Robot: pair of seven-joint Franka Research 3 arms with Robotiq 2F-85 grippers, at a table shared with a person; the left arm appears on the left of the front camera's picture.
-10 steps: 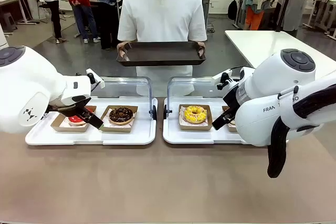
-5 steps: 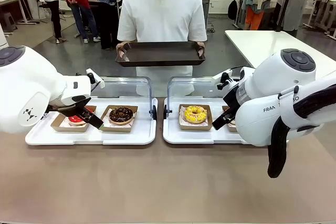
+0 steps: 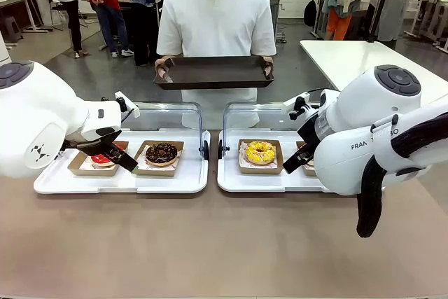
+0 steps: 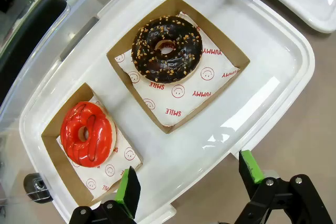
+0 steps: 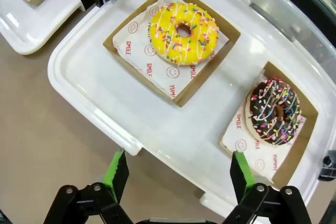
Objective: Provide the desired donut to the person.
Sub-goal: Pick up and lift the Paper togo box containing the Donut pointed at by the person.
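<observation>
The person [image 3: 215, 19] in a white shirt stands across the table holding a dark tray [image 3: 213, 72] with both hands. On the left white tray [image 3: 119, 181] sit a red glazed donut [image 4: 86, 134] and a chocolate donut [image 4: 166, 51], each in a cardboard box. The right white tray [image 3: 259, 181] holds a yellow sprinkled donut [image 5: 184, 33] and a chocolate donut with coloured sprinkles [image 5: 274, 110]. My left gripper [image 4: 186, 177] hangs open above the left tray's near edge. My right gripper [image 5: 178, 170] hangs open above the right tray's near edge. Neither holds anything.
Clear hinged lids [image 3: 164, 113] stand open behind both trays. Black handles [image 3: 206, 150] sit between the trays. The brown tabletop [image 3: 210, 243] in front is bare. A white table [image 3: 364, 57] stands at the back right, with other people farther off.
</observation>
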